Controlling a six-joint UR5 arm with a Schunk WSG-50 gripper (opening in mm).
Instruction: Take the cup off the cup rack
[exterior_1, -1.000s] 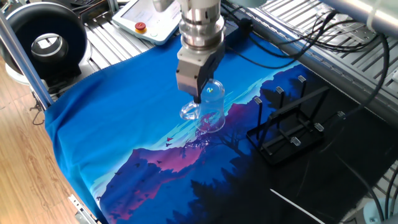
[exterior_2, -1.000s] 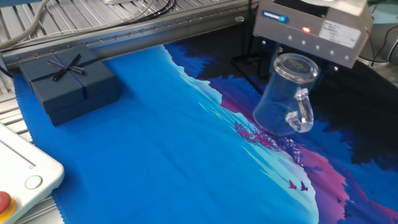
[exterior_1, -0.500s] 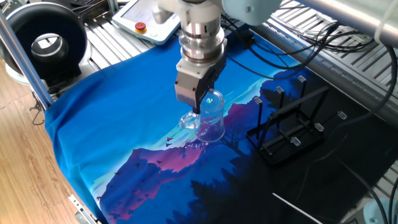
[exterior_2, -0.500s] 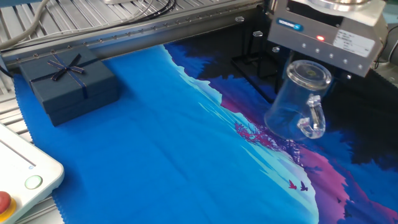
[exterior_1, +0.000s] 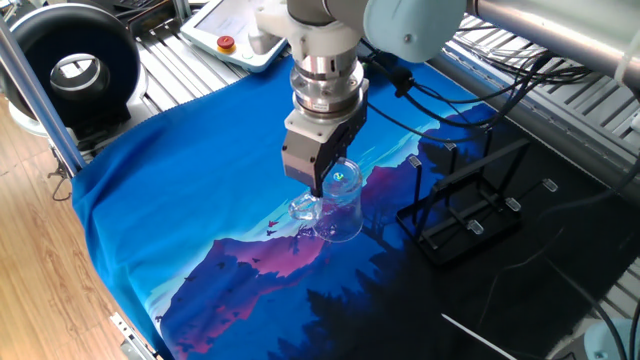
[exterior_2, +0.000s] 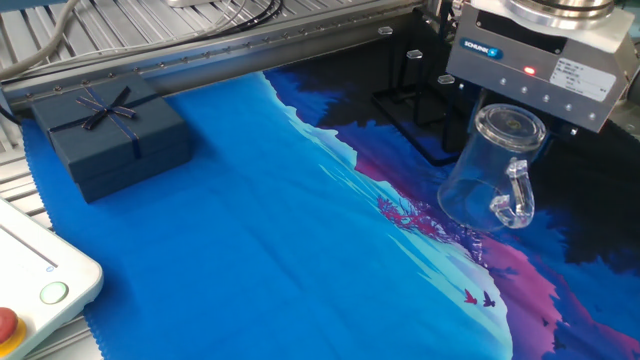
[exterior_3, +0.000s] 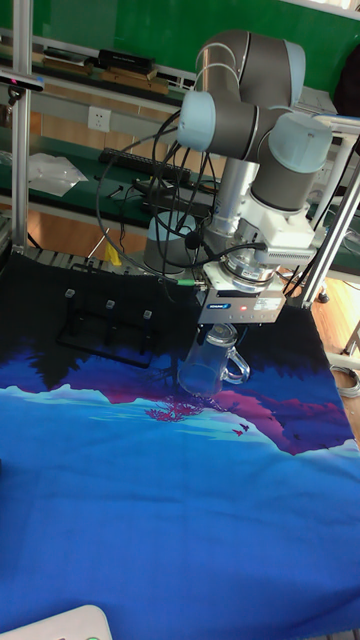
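The cup (exterior_1: 338, 203) is a clear glass mug, held tilted just over the blue printed cloth, with its handle (exterior_2: 517, 195) turned outward. My gripper (exterior_1: 322, 182) is shut on the upside-down mug's base from above. The other fixed view has the cup (exterior_2: 487, 175) under the gripper (exterior_2: 512, 112), and the tall view shows the cup (exterior_3: 208, 366) below the gripper (exterior_3: 225, 332). The cup's rim hangs clear of the cloth. The cup rack (exterior_1: 418, 195) is a black rod frame with grey-tipped pegs; it stands bare, a little beyond the cup (exterior_2: 412, 78) (exterior_3: 105, 322).
A dark blue gift box (exterior_2: 110, 135) lies at the cloth's far-left corner. A white pendant with a red button (exterior_1: 235, 30) lies behind the arm. A black round device (exterior_1: 75, 70) stands off the table's corner. Cables hang around the arm.
The gripper has carried the cup slightly lower and a little farther along the cloth beside the rack. The rack and the box have not moved.
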